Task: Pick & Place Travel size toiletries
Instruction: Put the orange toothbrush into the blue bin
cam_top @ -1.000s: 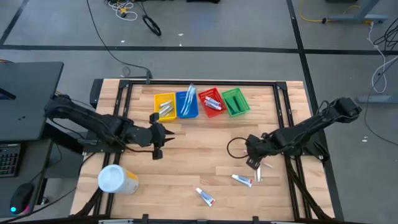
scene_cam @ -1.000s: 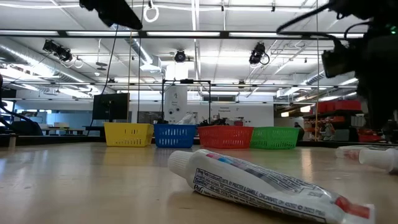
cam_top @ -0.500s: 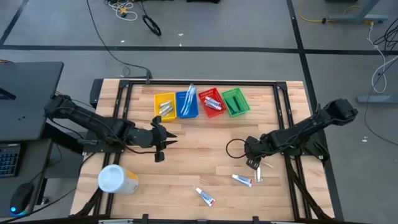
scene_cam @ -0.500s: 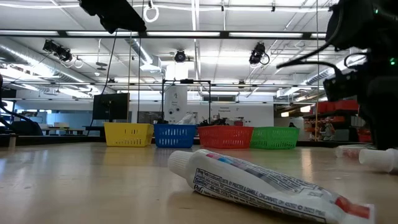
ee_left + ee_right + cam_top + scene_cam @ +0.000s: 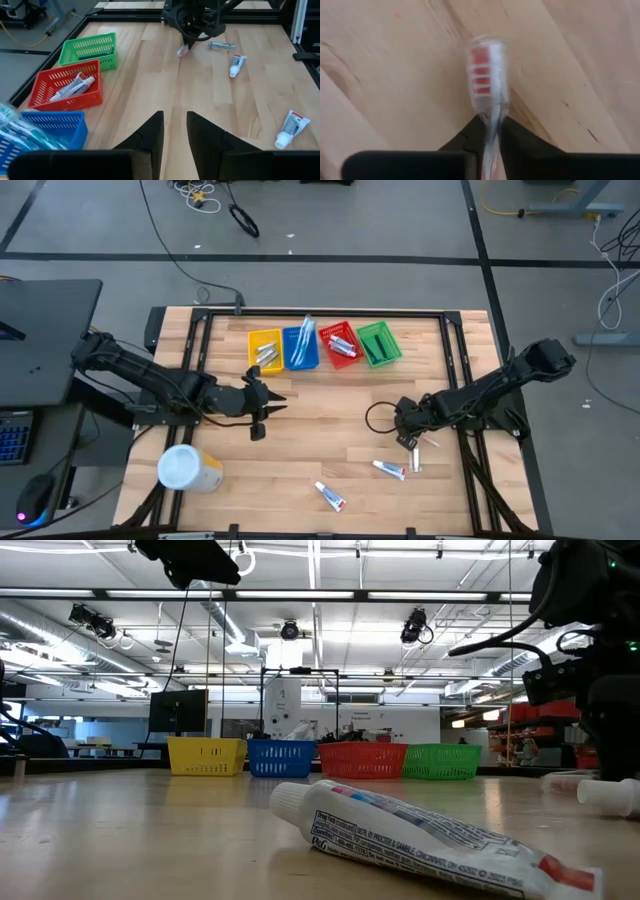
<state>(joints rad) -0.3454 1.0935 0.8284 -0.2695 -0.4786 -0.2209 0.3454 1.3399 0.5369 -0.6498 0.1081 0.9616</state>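
Note:
My right gripper [image 5: 405,438] [image 5: 490,131] is low over the table's right half, shut on a clear-wrapped toothbrush [image 5: 489,75] with red bristles, also seen in the left wrist view as the toothbrush [image 5: 183,50]. Two white tubes [image 5: 390,469] [image 5: 330,497] and a silvery item [image 5: 415,463] lie flat on the wood near the front edge. The front tube [image 5: 420,835] fills the low view. My left gripper [image 5: 262,412] [image 5: 174,131] hovers open over the table's left half, touching nothing. My right gripper pinches the toothbrush by its neck [image 5: 491,116], just behind the head, between the two fingers. The head sticks out beyond the fingertips over the wood. The fingers slant down toward the table. Whether the head touches the table I cannot tell.
Yellow [image 5: 265,350], blue [image 5: 300,347], red [image 5: 341,343] and green [image 5: 378,343] baskets stand in a row at the far edge, holding small items. A big white-and-yellow container [image 5: 188,469] lies at the near left. A dark cable loop [image 5: 380,418] hangs beside the right gripper.
My right arm has come down toward the table and then held nearly still, closing its fingers on the toothbrush. My left gripper has drifted a little toward the table's right.

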